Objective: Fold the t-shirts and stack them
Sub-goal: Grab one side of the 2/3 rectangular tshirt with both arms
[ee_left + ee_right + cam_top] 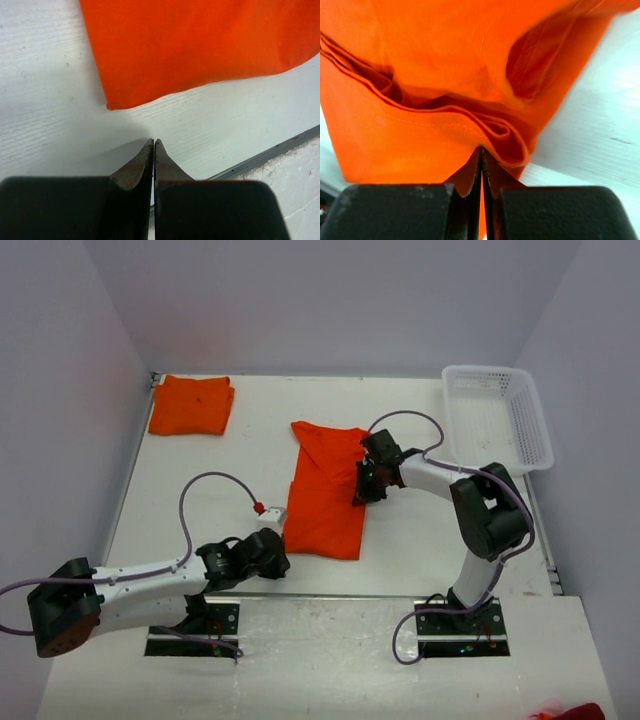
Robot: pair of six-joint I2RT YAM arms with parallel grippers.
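A bright orange t-shirt (325, 495) lies partly folded on the white table in the middle. My right gripper (368, 483) is shut on its right edge; in the right wrist view the hem folds (485, 130) bunch right at the closed tips (481, 150). My left gripper (272, 552) is shut and empty, low on the table just left of the shirt's near left corner (112, 104), not touching it; its tips (153, 142) meet. A second orange t-shirt (191, 404) lies folded at the far left corner.
A white plastic lattice basket (497, 415) stands at the far right. A small white block with a red knob (268, 514) sits on my left arm. The table's front metal edge (270, 152) runs close by my left gripper, on the near side.
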